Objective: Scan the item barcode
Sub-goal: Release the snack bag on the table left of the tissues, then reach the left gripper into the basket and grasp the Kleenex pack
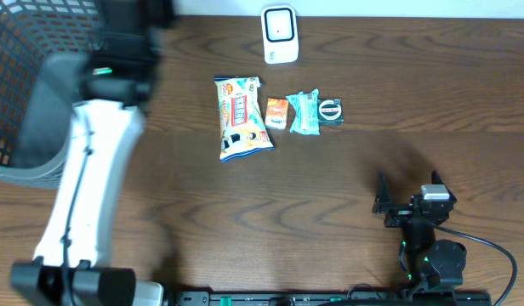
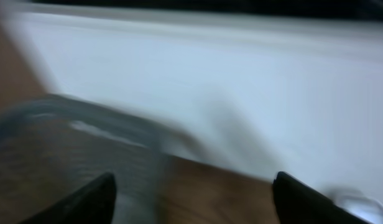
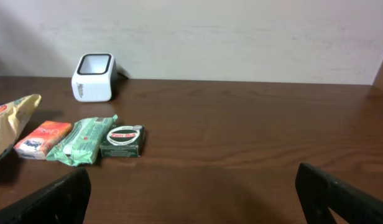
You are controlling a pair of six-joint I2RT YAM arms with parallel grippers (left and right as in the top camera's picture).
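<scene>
Where the left arm (image 1: 88, 170) reaches toward the mesh basket (image 1: 11, 68) at the table's left end, its wrist view is blurred. The left gripper (image 2: 191, 202) nonetheless shows two dark fingertips (image 2: 92, 199) set wide apart with nothing between them, so it is released. The right gripper (image 3: 198, 199), low at the front right of the table (image 1: 432, 93), likewise stands spread and empty. The items for scanning lie in a row on the wood at mid-table: a snack bag (image 1: 242, 119), an orange packet (image 1: 277, 113), a green packet (image 1: 303, 113) and a small dark green box (image 1: 331, 111), each just beside the next. The white barcode scanner (image 1: 279, 36) stands behind the row near the far edge, apart from it. What the basket holds cannot be told.
</scene>
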